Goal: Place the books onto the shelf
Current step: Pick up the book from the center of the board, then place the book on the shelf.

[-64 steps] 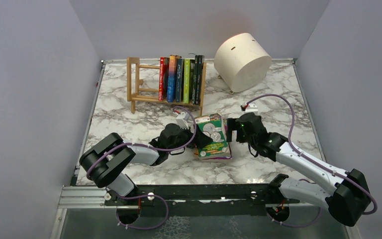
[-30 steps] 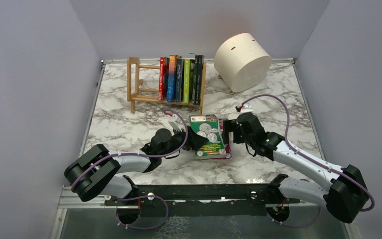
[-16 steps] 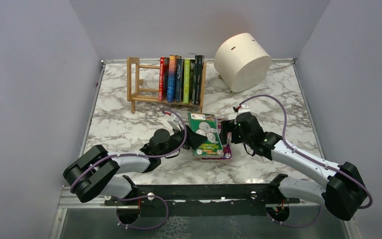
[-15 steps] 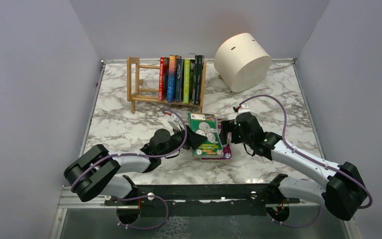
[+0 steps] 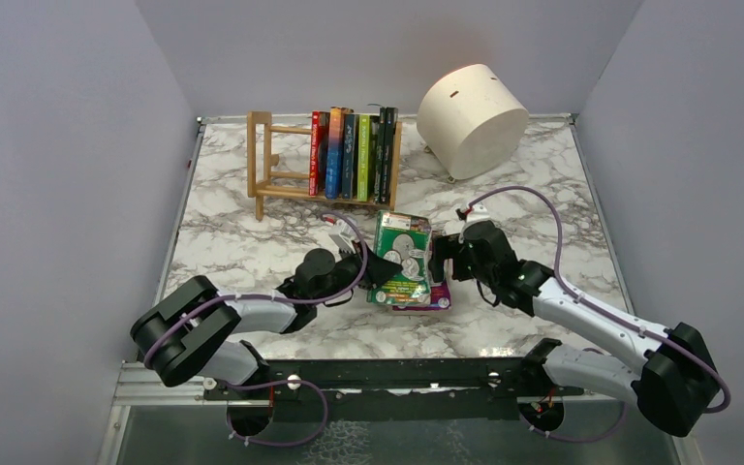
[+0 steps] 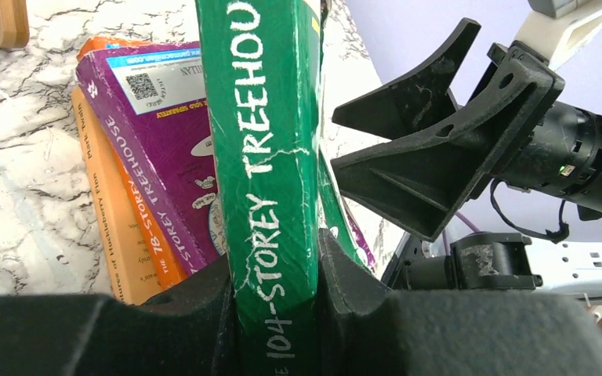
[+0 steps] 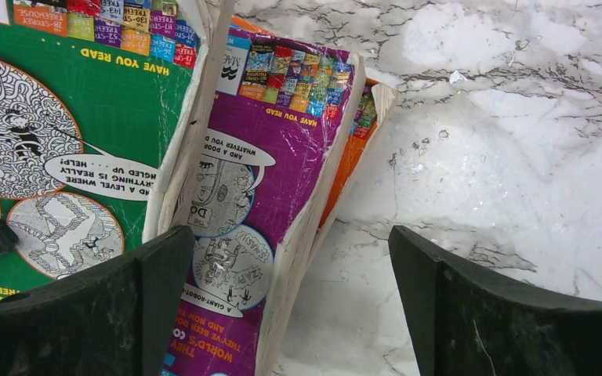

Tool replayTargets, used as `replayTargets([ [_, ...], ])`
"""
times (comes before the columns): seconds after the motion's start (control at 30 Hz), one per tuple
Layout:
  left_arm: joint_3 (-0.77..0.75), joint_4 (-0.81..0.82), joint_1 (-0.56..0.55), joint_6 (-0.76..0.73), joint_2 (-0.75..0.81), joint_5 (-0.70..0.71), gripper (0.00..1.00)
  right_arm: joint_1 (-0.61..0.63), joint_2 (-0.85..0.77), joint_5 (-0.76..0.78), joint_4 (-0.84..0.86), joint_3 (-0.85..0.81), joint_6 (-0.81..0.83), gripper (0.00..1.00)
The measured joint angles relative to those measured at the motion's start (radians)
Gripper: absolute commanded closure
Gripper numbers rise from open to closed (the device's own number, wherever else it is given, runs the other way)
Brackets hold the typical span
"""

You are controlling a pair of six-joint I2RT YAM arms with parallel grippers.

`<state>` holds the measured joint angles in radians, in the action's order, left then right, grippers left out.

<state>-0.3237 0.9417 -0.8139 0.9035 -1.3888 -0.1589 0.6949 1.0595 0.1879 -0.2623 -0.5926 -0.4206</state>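
Four books lie stacked at middle of table (image 5: 242, 242): green book (image 5: 402, 257) on top, purple book (image 7: 266, 196) under it, two orange books (image 6: 110, 211) at bottom. Left gripper (image 6: 274, 298) pinches green book by spine. Book is tilted off pile, long axis running away from arms toward shelf (image 5: 269, 155), cover facing up. Right gripper (image 7: 290, 298) spread wide just beside pile's right edge, holding nothing. Upright books (image 5: 354, 155) fill shelf's right end.

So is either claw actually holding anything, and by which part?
The left gripper pinches the green book at its spine edge, a finger on each cover. The right gripper stands open, holding nothing.
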Motion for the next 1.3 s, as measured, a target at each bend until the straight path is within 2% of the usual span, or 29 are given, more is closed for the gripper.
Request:
replayTargets([
  [0.13, 0.002, -0.012, 0.0, 0.0, 0.034, -0.001, 1.0, 0.003, -0.025, 0.0, -0.002, 0.003, -0.002, 0.06],
  [0.27, 0.005, -0.086, -0.003, -0.01, 0.143, 0.001, 1.0, 0.01, -0.071, 0.002, -0.003, 0.003, -0.008, 0.05],
  [0.4, -0.01, -0.225, -0.007, -0.064, 0.305, 0.023, 1.0, 0.011, -0.105, 0.009, -0.007, 0.003, -0.017, 0.05],
  [0.5, -0.086, -0.388, -0.011, -0.142, 0.423, 0.074, 1.0, 0.012, -0.108, 0.013, -0.013, 0.003, -0.022, 0.05],
  [0.63, -0.262, -0.591, -0.012, -0.291, 0.509, 0.214, 1.0, 0.012, -0.113, 0.013, -0.02, 0.006, -0.024, 0.05],
  [0.73, -0.365, -0.668, -0.012, -0.422, 0.542, 0.356, 1.0, 0.013, -0.125, 0.013, -0.022, 0.007, -0.024, 0.05],
  [0.93, -0.407, -0.604, -0.001, -0.762, 0.555, 0.653, 1.0, 0.013, -0.138, 0.013, -0.022, 0.007, -0.019, 0.04],
  [1.0, -0.422, -0.569, 0.026, -0.884, 0.511, 0.728, 1.0, 0.013, -0.138, 0.013, -0.022, 0.007, -0.019, 0.04],
  [1.1, -0.455, -0.53, 0.114, -0.998, 0.423, 0.749, 1.0, 0.013, -0.138, 0.013, -0.022, 0.007, -0.018, 0.04],
  [1.3, -0.517, -0.505, 0.419, -1.016, 0.281, 0.666, 1.0, 0.013, -0.138, 0.013, -0.022, 0.007, -0.017, 0.04],
])
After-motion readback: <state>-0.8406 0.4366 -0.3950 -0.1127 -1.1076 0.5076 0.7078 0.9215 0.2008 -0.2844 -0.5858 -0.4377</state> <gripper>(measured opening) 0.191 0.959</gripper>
